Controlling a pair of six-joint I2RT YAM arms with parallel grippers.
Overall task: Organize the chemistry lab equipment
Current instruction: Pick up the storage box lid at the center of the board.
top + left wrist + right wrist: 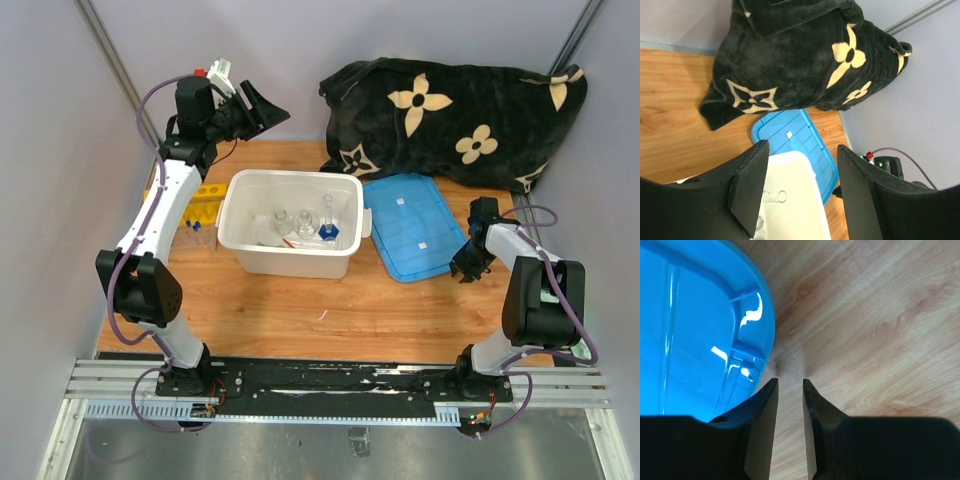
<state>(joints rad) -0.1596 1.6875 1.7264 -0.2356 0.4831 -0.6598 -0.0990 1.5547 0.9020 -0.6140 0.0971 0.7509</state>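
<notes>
Small clear glass flasks point(305, 222) stand inside the white tub point(240, 215), one next to a blue piece point(331, 236). The left wrist view shows a clear glass tube point(772, 196) standing in that tub point(800, 210). A yellow holed rack point(205, 200) sits left of the tub, partly hidden by my left arm. My left gripper point(262, 105) point(801, 146) hangs high above the tub's far left corner, open and empty. My right gripper point(468, 268) point(790, 381) hovers low over bare wood beside the blue lid's near right corner, jaws narrowly apart with nothing between them.
The blue lid point(412, 225) point(685, 315) point(795, 135) lies flat right of the tub. A black cloth with cream flowers point(450, 110) point(790, 60) is heaped at the back right. A small clear item point(323, 316) lies on the wood in front of the tub. Grey walls close in both sides.
</notes>
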